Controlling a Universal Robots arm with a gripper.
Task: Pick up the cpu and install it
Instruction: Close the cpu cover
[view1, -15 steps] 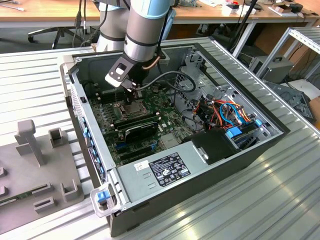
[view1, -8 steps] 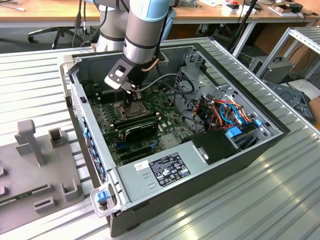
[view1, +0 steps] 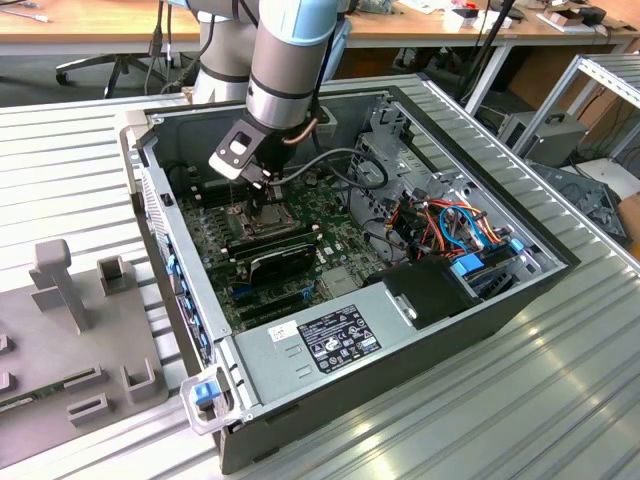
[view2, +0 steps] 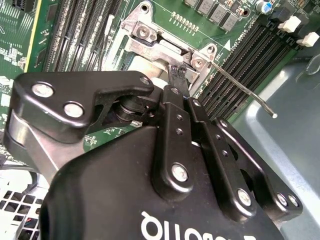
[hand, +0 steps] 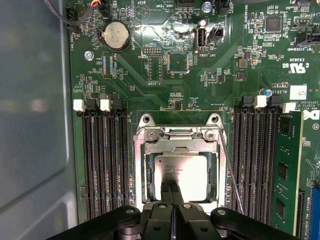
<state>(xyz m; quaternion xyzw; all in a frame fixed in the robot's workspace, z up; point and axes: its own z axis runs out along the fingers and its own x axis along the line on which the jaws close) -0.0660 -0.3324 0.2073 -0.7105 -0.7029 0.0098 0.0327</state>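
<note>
Black gripper (hand: 173, 192) linkages sit closest to the lens in both wrist views, and in the first wrist view the two fingers (hand: 167, 192) run side by side, pressed together with no gap, their tips resting over the near edge of the cpu (hand: 182, 172). That silver square lies flat inside the socket (hand: 178, 167), under the metal frame (hand: 177, 136) with its screws at the far corners. A thin lever (hand: 231, 172) runs along one side of the socket, and dark memory slots (hand: 102, 160) flank it on both sides of the green board (hand: 165, 65). In the second wrist view the gripper (view2: 176, 75) points down at the frame hinge (view2: 165, 47), and the lever (view2: 245, 90) sticks out over the grey case floor. In the exterior view the arm (view1: 285, 70) reaches down into the open case (view1: 480, 300), gripper (view1: 243, 190) low over the socket (view1: 258, 215); a grey fixture (view1: 70, 300) sits on the table at that view's left.
</note>
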